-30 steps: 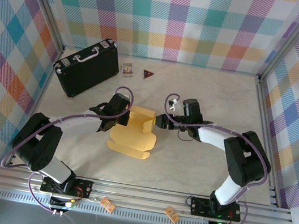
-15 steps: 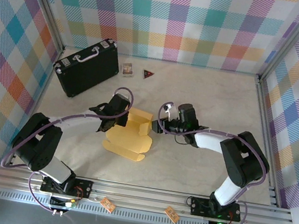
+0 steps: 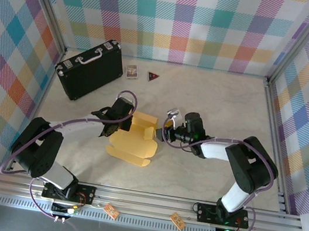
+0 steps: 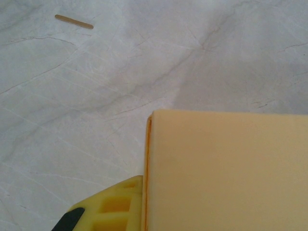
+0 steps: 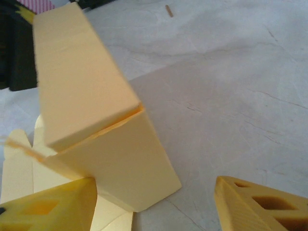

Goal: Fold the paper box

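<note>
The mustard-yellow paper box [image 3: 136, 137] lies partly folded in the middle of the table, with raised walls at its far end and flat flaps toward the near edge. My left gripper [image 3: 125, 122] is shut on its left wall; one yellow finger [image 4: 110, 207] presses against the panel [image 4: 226, 168] and the other is hidden behind it. My right gripper [image 3: 162, 134] stands open at the box's right side. Its left finger [image 5: 53, 207] touches the base of the upright wall [image 5: 82, 82]. The right finger [image 5: 260, 202] is far off over bare table.
A black hard case [image 3: 89, 68] with a pale handle lies at the back left. A small card [image 3: 131, 71] and a dark triangle [image 3: 153, 77] sit beside it. A thin wooden stick [image 4: 73, 21] lies on the marble top. Checked walls enclose the table.
My right gripper has stayed at the box's right wall and opened wider. The box has shifted slightly left. The left gripper has kept its hold.
</note>
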Motion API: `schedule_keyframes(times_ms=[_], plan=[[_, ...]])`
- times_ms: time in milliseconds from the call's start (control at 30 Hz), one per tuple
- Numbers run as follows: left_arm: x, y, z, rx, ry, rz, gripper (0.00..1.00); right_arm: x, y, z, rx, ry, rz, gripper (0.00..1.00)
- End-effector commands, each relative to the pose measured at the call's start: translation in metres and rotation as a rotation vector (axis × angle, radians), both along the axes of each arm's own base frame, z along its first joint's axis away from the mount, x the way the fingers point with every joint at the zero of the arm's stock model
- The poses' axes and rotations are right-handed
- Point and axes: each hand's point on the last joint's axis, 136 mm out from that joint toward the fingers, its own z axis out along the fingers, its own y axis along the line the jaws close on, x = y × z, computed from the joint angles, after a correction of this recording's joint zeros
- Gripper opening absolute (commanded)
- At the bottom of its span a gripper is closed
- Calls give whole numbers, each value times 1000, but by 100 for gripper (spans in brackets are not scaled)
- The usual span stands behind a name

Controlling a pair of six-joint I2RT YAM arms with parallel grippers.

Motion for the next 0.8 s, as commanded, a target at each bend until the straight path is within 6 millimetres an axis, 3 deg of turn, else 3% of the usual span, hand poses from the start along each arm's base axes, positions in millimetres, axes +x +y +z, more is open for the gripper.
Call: schedule_keyframes(times_ms=[0,200,567,767], plan=[[2,-10,16,-66,-53,-9,0,-22,14,10,32,-98,141,68],[1,-10,15,-64,-52,-7,0,-33,25,0,-20,-177,177,68],[1,-10,17,-67,-57,-12,0,12,12,-1,-39,-284,-66,58],[1,-12,16,-66,-47,-21,0,18,17,7,17,-308,-83,57]])
